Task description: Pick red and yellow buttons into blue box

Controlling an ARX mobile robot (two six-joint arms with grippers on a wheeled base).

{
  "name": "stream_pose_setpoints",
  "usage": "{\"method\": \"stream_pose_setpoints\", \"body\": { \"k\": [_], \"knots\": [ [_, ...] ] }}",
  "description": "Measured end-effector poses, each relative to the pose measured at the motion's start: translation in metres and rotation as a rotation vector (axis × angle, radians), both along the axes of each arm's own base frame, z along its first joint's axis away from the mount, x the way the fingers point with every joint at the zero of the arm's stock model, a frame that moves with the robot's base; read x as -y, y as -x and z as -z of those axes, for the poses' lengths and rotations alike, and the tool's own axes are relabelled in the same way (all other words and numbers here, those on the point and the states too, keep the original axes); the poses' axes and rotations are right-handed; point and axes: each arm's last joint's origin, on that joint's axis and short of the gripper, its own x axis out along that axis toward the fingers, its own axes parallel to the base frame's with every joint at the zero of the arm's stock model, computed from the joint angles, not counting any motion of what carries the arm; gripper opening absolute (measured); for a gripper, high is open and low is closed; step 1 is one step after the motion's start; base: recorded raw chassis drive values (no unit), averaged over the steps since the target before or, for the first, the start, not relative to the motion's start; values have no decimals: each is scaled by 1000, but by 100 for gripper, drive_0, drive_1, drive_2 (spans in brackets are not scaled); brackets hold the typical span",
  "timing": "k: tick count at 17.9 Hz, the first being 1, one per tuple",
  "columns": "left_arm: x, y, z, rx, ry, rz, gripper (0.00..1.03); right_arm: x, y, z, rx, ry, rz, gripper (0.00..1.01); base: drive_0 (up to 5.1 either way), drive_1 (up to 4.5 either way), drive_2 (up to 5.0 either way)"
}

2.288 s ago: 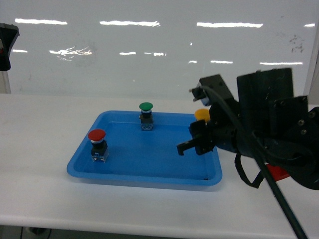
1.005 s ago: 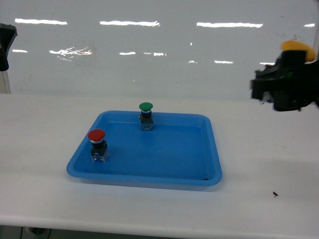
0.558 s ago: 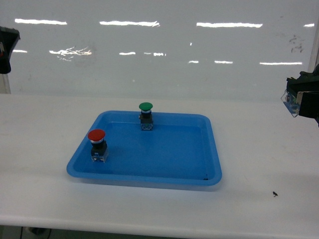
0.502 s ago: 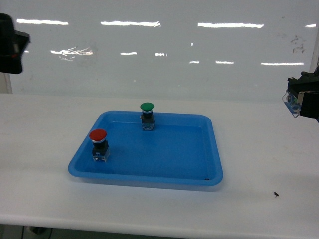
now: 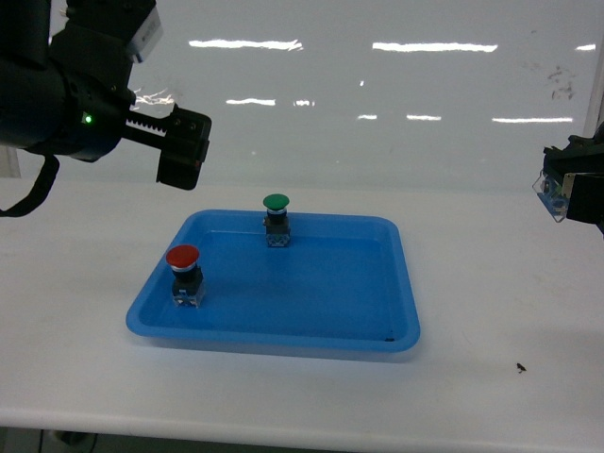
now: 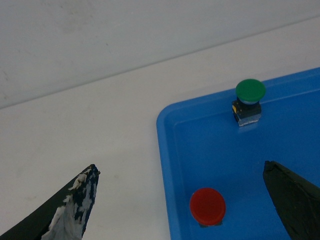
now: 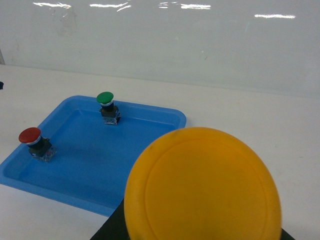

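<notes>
The red button (image 5: 183,274) stands upright at the left of the shallow blue tray (image 5: 387,340). In the left wrist view the red button (image 6: 207,206) lies below my left gripper (image 6: 180,167), which is open and empty, its dark fingers (image 6: 75,205) spread wide, one over the table and one over the tray. In the head view my left gripper (image 5: 184,153) hovers above the tray's far left corner. My right gripper (image 5: 574,189) sits at the right edge, shut on the yellow button, whose yellow cap (image 7: 202,185) fills the bottom of the right wrist view. The blue box is out of view.
A green-capped button (image 5: 276,217) stands at the back of the tray, also seen as the green-capped button (image 6: 250,92) from the left wrist. The tray rests on a white table (image 5: 491,311) with a white wall behind. A small dark speck (image 5: 520,368) lies front right.
My right gripper lifted the yellow button out of the tray and carried it up and off to the right edge. My left arm has swung into the head view from the upper left.
</notes>
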Motion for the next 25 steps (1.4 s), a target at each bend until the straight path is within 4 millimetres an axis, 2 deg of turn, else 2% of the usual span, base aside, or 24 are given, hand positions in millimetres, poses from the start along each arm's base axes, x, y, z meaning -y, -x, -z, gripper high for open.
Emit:
{"method": "stream_pose_setpoints", "body": {
  "k": [2,6,10,17,19,21,25],
  "knots": [
    [4,-9,8,-67,-25,-19,98,0,0,0,0,0,0,26,0,0,0],
    [4,-23,23,-152,33,-79,98,0,0,0,0,0,0,26,0,0,0],
    [-3,-26,28,-131,103,-144,98,0,0,0,0,0,0,26,0,0,0],
    [-3,-26,28,-133,109,-152,98,0,0,0,0,0,0,26,0,0,0],
    [-4,-27,31,-187,116,-140,98,0,0,0,0,0,0,26,0,0,0],
    [-3,-38,40,-213,122,-150,98,0,0,0,1,0,0,26,0,0,0],
    [9,-36,53,-315,119,-118,98,0,0,0,0,0,0,26,0,0,0]
  ]
}}
